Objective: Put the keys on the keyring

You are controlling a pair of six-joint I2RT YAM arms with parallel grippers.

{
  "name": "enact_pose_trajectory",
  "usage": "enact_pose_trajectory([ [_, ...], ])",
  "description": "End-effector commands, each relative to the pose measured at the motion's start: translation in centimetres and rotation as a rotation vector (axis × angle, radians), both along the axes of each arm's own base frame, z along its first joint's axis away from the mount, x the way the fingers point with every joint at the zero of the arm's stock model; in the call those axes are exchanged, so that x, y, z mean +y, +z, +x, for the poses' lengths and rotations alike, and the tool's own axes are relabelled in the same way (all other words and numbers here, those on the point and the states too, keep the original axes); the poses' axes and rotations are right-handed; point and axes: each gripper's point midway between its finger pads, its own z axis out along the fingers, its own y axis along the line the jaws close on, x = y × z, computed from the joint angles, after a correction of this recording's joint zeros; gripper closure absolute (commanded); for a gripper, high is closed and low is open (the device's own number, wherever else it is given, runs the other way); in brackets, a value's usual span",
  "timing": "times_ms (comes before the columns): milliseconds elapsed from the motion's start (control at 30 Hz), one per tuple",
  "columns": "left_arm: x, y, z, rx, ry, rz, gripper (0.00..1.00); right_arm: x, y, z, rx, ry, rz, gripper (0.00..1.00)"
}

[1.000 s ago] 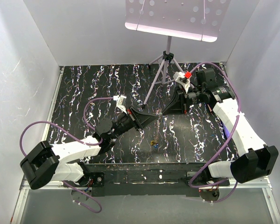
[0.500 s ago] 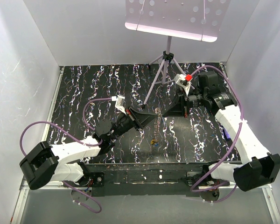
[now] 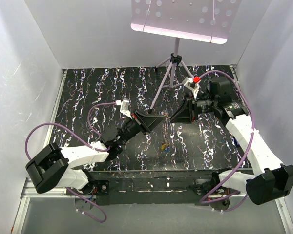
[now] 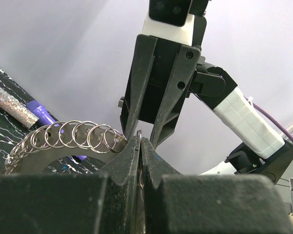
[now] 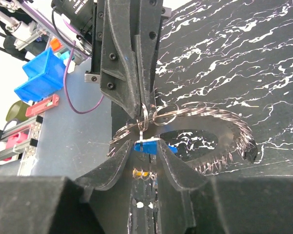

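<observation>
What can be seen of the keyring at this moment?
The keyring is a flat grey-bronze metal band curved round a central hole, its outer edge strung with many small wire split rings. It hangs in the air above the black marbled table. The left pincer is shut on one small ring on its edge. The right pincer faces that spot, fingers apart either side of a blue key head; whether the key touches the keyring is unclear.

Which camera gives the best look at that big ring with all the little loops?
The right wrist view: the keyring shows most of its circle and its hole. The left wrist view shows one arc; from above it is too small to make out.
</observation>
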Motion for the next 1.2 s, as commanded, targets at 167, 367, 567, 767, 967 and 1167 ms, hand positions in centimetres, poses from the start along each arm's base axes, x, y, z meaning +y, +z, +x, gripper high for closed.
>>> enact_pose_trajectory([
  [167,1.5,4.3,-1.0,-0.088,-0.001,-0.111,1.00,-0.1,2.5,0.7,0.041,-0.008,0.034,0.59],
  [367,1.1,4.2,-1.1,-0.090,-0.015,-0.112,1.00,0.3,3.0,0.1,0.081,0.015,0.050,0.55],
  [567,1.2,4.3,-1.1,-0.094,-0.015,-0.117,1.00,0.7,2.4,0.2,0.104,0.008,0.040,0.56],
  [767,1.2,4.3,-1.1,-0.095,-0.016,-0.114,1.00,1.2,2.4,0.0,0.116,0.028,0.040,0.58],
  [967,1.2,4.2,-1.1,-0.094,-0.015,-0.117,1.00,1.7,2.1,-0.5,0.123,0.053,0.040,0.74],
  [1167,1.2,4.0,-1.0,-0.091,-0.010,-0.108,1.00,1.7,2.2,-0.8,0.127,0.077,0.048,0.98],
])
